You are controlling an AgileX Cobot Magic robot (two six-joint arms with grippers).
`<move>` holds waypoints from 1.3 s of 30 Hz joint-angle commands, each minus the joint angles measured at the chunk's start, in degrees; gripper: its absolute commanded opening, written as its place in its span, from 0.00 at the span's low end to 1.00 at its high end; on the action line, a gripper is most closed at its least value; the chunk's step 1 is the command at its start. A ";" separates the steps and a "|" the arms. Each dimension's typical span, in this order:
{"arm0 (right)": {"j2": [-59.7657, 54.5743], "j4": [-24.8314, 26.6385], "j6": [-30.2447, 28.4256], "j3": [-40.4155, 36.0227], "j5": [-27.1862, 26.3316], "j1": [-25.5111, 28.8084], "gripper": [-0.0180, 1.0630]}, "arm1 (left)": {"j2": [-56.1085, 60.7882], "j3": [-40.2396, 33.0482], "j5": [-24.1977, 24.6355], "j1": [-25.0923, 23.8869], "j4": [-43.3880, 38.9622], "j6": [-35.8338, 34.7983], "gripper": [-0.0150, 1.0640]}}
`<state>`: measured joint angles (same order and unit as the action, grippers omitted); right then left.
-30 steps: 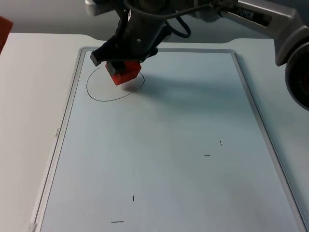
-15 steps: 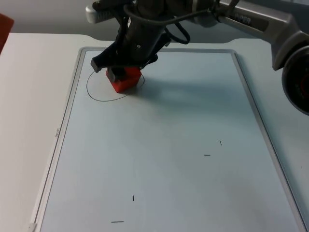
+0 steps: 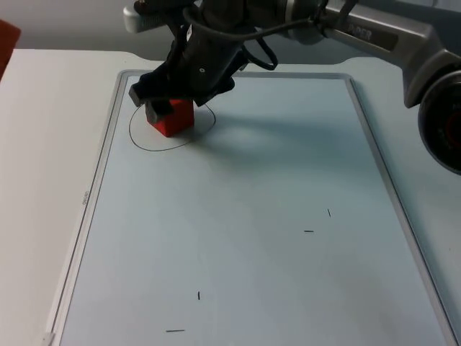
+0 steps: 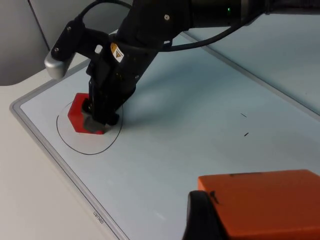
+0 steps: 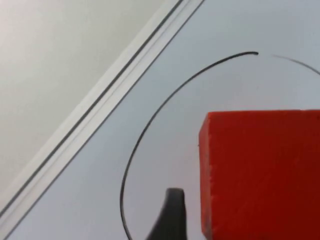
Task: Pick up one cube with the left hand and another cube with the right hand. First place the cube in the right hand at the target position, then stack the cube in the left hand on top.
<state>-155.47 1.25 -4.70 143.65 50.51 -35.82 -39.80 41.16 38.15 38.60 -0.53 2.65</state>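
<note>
right gripper [image 3: 167,112] open around red cube [image 3: 171,117] inside drawn circle [image 3: 144,142], board's far-left corner | left gripper [image 4: 212,220] clamped on orange cube [image 4: 270,202] | cubes likely light, rigid; grip flat opposite faces

Small dark lettering is printed on the whiteboard frame [image 3: 85,197] and white lettering on the right arm [image 3: 374,32], both too small to read.

Red cube [image 3: 171,120] inside drawn circle [image 3: 148,143]; orange cube [image 4: 265,202] aloft.
</note>
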 commanded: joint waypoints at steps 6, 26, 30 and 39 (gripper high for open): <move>0.76 0.02 -0.24 0.45 -0.66 -0.05 0.70 | 0.37 -0.08 -1.34 0.48 0.53 -0.11 0.17; 35.92 5.06 -9.34 0.45 16.04 -0.05 0.68 | -0.40 -0.08 -4.12 0.48 0.12 -0.11 0.17; 43.49 5.06 -10.29 0.45 19.46 -0.05 0.67 | -0.93 -0.08 -4.12 0.48 0.53 -0.11 0.17; 60.57 4.38 -10.89 -5.86 19.46 -2.71 0.67 | -0.94 -0.08 -3.88 0.48 0.12 -0.11 0.17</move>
<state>-97.52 5.77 -15.12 139.44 69.48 -37.66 -40.69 41.16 35.18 38.60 -0.42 2.77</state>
